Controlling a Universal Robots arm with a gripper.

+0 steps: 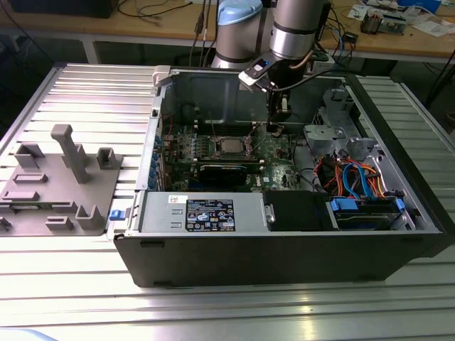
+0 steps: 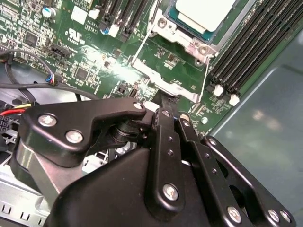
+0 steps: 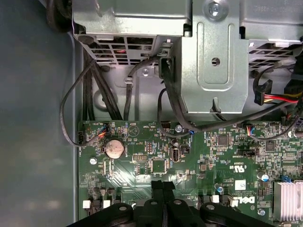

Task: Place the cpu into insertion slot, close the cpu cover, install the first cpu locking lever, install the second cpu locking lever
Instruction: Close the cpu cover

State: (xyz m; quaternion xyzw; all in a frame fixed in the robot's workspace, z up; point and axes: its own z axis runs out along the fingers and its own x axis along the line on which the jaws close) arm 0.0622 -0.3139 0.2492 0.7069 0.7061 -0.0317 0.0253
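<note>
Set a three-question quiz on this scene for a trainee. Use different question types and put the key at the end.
1. True or false: the cpu lies on the grey fixture outside the computer case.
2. Where is the gripper? A. Over the power supply. B. Inside the case, just to the exterior view's right of the cpu. C. Above the blue cables.
3. Fill in: in the first wrist view, the round coin cell sits on a ___ circuit board.
Key: 1 false, it sits in the insertion slot; 2 B; 3 green.
</note>
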